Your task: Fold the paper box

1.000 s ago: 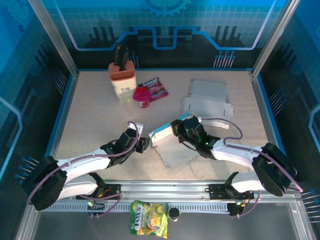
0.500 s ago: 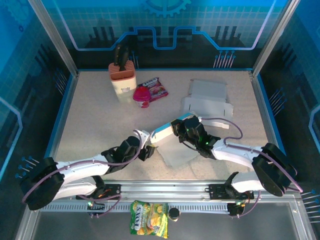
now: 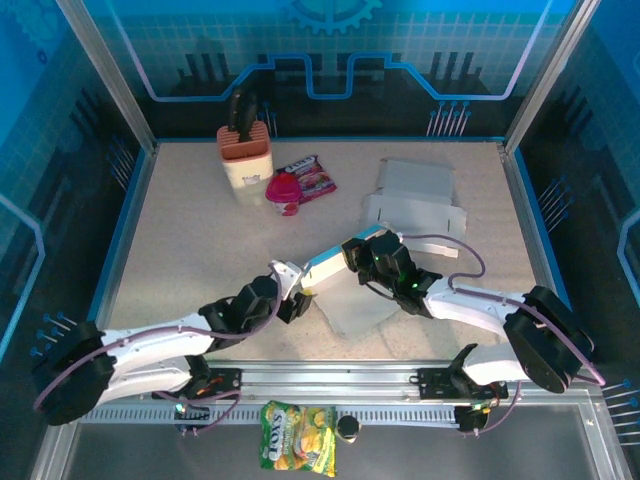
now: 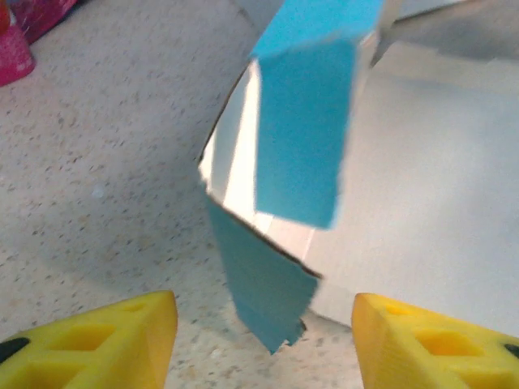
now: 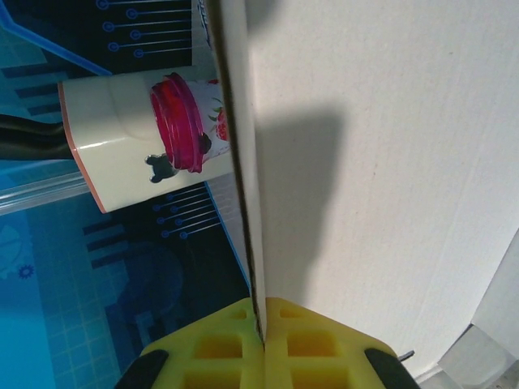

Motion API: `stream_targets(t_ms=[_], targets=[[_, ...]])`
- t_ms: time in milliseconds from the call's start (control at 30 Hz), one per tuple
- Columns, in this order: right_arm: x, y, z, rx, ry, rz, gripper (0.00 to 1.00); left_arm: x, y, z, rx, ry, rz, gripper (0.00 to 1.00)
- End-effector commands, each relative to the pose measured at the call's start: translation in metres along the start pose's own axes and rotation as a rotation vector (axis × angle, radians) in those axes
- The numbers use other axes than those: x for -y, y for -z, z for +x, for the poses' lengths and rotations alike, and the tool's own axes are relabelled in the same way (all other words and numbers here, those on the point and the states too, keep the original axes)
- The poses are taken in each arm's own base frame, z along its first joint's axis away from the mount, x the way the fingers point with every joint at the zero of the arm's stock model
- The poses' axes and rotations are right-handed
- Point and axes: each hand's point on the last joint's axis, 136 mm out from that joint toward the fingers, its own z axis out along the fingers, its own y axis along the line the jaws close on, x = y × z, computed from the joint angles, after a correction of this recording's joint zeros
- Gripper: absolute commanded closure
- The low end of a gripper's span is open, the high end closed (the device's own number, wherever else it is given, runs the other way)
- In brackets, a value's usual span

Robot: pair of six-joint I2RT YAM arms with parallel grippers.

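Clamping a thin panel edge of the box (image 5: 389,162) between fully closed fingers, the right end effector (image 5: 261,312) holds it partly raised near the middle of the bench (image 3: 180,240), slightly toward the near edge. At the box's left end the left end effector (image 4: 263,324) stands wide, yellow fingers (image 4: 105,344) either side of a hanging blue flap (image 4: 296,138), clear of both. Flat cardboard (image 3: 415,195) lies toward the far right corner, a pink cup (image 3: 283,192) toward the far left.
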Motion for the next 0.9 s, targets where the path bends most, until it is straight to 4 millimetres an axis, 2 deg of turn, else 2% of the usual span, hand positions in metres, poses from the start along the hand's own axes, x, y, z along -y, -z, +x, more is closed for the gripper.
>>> stream_targets(t_ms=[0,67,133,233,400,467,533,600,667,767,867], targets=[[0.011,0.001,-0.005,0.001,0.01,0.039,1.0,-0.004,0.008,0.006,-0.004,0.029,-0.027,0.38],[0.01,0.001,-0.004,-0.001,0.013,0.038,1.0,-0.024,0.012,0.009,-0.003,0.081,-0.14,0.39],[0.011,0.001,-0.004,-0.004,0.013,0.037,1.0,-0.041,0.016,0.006,0.025,0.12,-0.233,0.47],[0.011,0.001,-0.004,-0.005,0.012,0.037,1.0,-0.055,0.015,0.003,0.011,0.161,-0.291,0.54],[0.012,0.002,-0.004,-0.005,0.015,0.04,1.0,-0.05,0.004,-0.005,0.033,0.13,-0.228,0.55],[0.01,0.001,-0.003,-0.008,0.015,0.037,1.0,-0.035,0.002,-0.009,0.061,0.113,-0.132,0.52],[0.01,0.001,-0.004,-0.007,0.016,0.037,1.0,-0.018,0.008,-0.015,0.119,0.119,-0.021,0.46],[0.009,0.001,-0.004,-0.005,0.016,0.036,1.0,-0.017,0.018,-0.017,0.148,0.135,-0.005,0.45],[0.009,0.002,-0.005,-0.004,0.016,0.035,1.0,-0.029,0.03,-0.015,0.147,0.172,-0.068,0.44],[0.007,0.002,-0.005,-0.004,0.02,0.033,1.0,-0.073,0.052,-0.008,0.121,0.293,-0.316,0.47],[0.006,0.003,-0.005,-0.004,0.023,0.031,1.0,-0.078,0.055,-0.011,0.123,0.319,-0.341,0.5]])
